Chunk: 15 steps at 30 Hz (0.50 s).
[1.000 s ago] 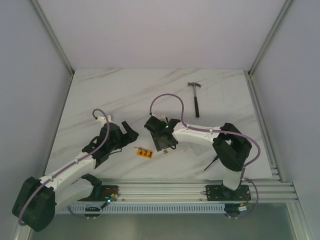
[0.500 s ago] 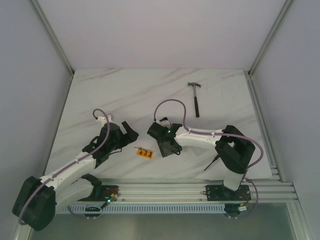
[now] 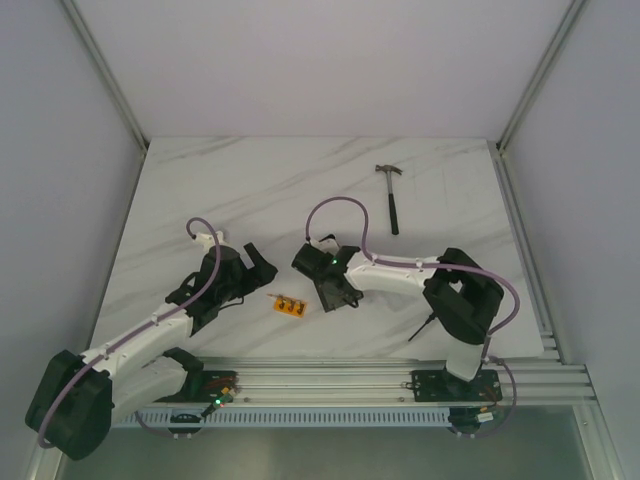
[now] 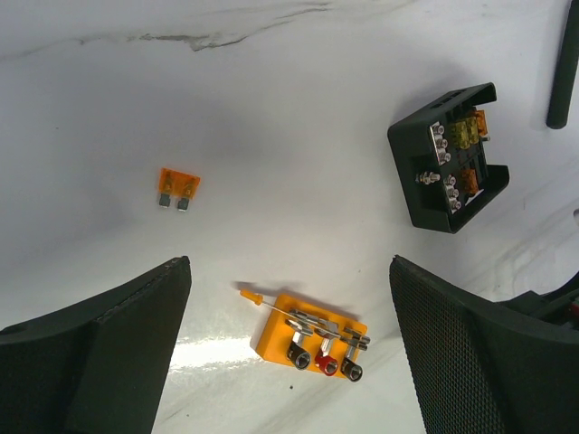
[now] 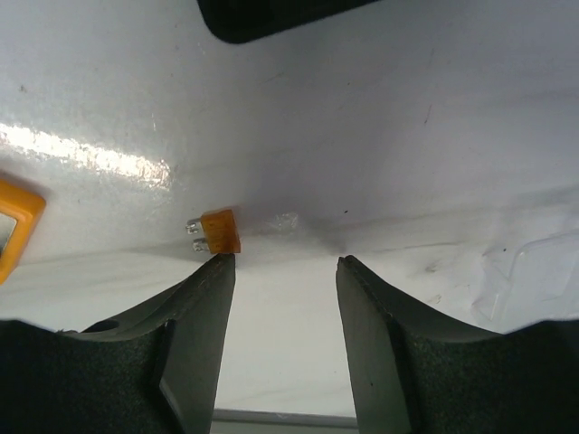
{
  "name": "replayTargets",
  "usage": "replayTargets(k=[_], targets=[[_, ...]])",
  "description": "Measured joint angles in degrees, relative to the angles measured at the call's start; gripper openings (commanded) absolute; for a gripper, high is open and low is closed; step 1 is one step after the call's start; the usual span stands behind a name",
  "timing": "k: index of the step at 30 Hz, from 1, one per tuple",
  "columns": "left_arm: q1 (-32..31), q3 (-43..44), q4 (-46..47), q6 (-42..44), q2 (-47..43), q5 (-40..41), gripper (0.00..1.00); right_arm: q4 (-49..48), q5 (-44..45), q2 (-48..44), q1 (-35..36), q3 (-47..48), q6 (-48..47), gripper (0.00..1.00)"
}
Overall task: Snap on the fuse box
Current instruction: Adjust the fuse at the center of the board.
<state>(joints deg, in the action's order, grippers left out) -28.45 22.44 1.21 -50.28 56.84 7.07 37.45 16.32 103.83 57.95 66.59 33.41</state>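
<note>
The fuse box (image 4: 450, 158) is a small black square box with orange and yellow fuses in its slots. It lies on the table at the upper right of the left wrist view, beyond my left gripper. In the top view I cannot tell it apart from the right gripper. My left gripper (image 4: 289, 271) (image 3: 258, 268) is open and empty, with an orange terminal block (image 4: 312, 334) on the table between its fingers. My right gripper (image 5: 285, 260) (image 3: 335, 290) is open and empty, low over the table. A loose orange fuse (image 5: 217, 231) lies just past its left fingertip.
The orange terminal block (image 3: 289, 305) lies between the two grippers. A loose orange fuse (image 4: 178, 188) lies left of the fuse box. A hammer (image 3: 392, 198) lies at the back right. A faint clear plastic piece (image 5: 520, 271) shows at the right. A dark rounded object (image 5: 271, 14) is ahead of the right gripper.
My right gripper has shifted a little toward the near edge of the table and stayed open. The left arm has hardly moved.
</note>
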Motion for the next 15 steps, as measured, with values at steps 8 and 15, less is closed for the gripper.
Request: replayTargets(k=[8, 15], targets=[[0.00, 0.00, 0.00, 0.00, 0.00, 0.00, 1.00, -0.63, 3.52, 1.09, -1.18, 1.16, -0.63, 0.56], [0.00, 0.00, 0.00, -0.02, 0.02, -0.02, 1.00, -1.66, 5.73, 2.38, -2.12, 2.82, -1.88, 0.55]])
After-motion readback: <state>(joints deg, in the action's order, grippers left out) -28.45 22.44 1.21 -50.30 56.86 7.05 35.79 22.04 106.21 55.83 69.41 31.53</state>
